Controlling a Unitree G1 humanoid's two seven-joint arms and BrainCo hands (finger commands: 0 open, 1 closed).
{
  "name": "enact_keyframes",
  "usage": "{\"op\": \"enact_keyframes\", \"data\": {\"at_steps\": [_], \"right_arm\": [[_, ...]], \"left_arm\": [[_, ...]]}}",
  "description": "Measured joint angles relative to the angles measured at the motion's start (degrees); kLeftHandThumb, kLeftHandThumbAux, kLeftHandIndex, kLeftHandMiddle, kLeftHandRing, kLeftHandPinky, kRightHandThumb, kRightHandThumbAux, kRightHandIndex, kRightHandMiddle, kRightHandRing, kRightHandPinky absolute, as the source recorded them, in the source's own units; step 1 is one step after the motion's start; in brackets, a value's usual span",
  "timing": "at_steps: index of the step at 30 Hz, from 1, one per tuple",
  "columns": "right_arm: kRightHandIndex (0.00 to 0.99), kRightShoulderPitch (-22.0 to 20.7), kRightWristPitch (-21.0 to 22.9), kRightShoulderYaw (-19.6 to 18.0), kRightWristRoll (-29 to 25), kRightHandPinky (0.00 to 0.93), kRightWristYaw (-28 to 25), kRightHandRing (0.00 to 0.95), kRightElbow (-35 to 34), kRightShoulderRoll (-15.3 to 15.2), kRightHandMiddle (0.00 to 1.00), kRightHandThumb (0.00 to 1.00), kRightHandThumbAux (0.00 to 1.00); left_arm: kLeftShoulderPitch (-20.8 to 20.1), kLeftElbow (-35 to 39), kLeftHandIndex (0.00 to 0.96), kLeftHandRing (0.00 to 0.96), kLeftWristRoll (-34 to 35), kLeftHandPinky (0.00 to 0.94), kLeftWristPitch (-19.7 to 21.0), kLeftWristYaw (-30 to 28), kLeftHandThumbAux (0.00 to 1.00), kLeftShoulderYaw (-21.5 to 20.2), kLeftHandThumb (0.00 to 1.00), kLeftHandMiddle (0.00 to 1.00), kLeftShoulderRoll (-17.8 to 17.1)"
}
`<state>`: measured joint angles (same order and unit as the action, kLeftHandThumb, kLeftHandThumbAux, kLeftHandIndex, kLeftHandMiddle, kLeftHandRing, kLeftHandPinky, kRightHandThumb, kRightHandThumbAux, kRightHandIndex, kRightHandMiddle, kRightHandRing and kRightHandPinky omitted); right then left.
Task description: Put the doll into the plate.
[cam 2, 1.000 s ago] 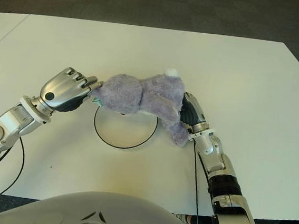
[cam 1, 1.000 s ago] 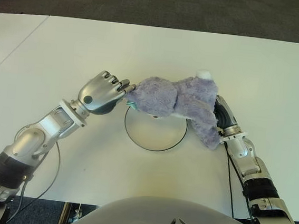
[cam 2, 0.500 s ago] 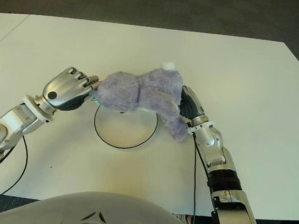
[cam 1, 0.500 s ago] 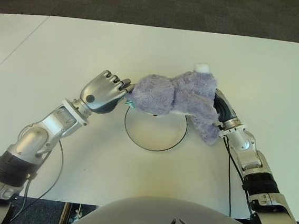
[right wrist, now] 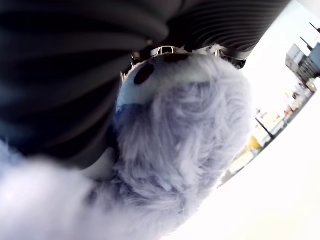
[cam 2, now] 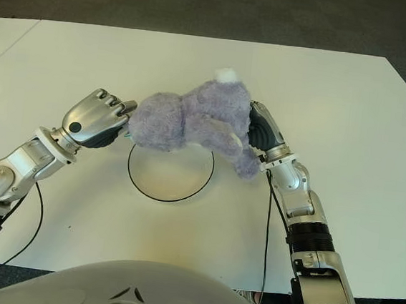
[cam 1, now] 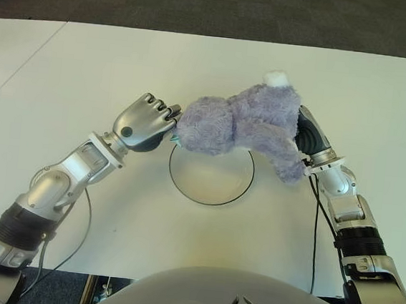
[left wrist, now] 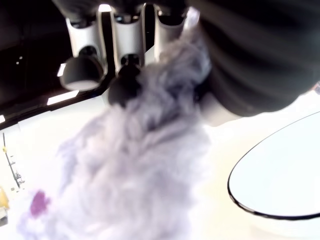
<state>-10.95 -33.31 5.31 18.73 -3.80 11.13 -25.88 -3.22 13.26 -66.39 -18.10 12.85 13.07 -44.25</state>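
In the left eye view, a fluffy purple doll [cam 1: 245, 124] is held above the white table [cam 1: 111, 64], stretched between both hands over the far rim of the round, dark-edged plate [cam 1: 209, 192]; the left hand [cam 1: 146, 123] grips its left end, fingers curled into the fur, and the right hand [cam 1: 310, 142] shows at its right end, mostly hidden behind the plush; one leg of the doll hangs down just right of the plate, and a white tuft sticks up at its far side.

In the right eye view the same layout shows; the doll [cam 2: 195, 119] is tilted, its right end higher and farther.

In the left wrist view, fingertips [left wrist: 127, 82] press into the purple fur, clamped on it; the plate [left wrist: 280, 185] lies below.

In the right wrist view, the doll's fur [right wrist: 185, 145] fills the frame against the dark palm; the fingers close around it.
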Motion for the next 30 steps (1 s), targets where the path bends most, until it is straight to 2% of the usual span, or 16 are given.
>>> {"op": "enact_keyframes", "data": {"at_steps": [9,18,30], "right_arm": [[0.438,-0.90,-0.34,0.45,0.00,0.883,-0.94,0.883,-0.90,0.08,0.874,0.700,0.720],[0.438,-2.22,-0.28,1.85,-1.92,0.880,-4.69,0.880,-3.21,0.46,0.871,0.700,0.719],[0.438,-2.09,3.45,4.48,-2.56,0.889,-9.01,0.883,-5.93,2.10,0.886,0.701,0.717]], "left_arm": [[-0.11,-0.21,0.438,0.790,-0.06,0.823,0.31,-0.54,0.700,0.89,0.715,0.758,0.15],[-0.16,-0.25,0.438,0.790,-0.08,0.823,0.45,-0.56,0.700,1.11,0.715,0.758,0.17],[-0.16,-0.26,0.438,0.790,-0.14,0.823,0.87,-1.05,0.700,1.22,0.715,0.758,0.19]]}}
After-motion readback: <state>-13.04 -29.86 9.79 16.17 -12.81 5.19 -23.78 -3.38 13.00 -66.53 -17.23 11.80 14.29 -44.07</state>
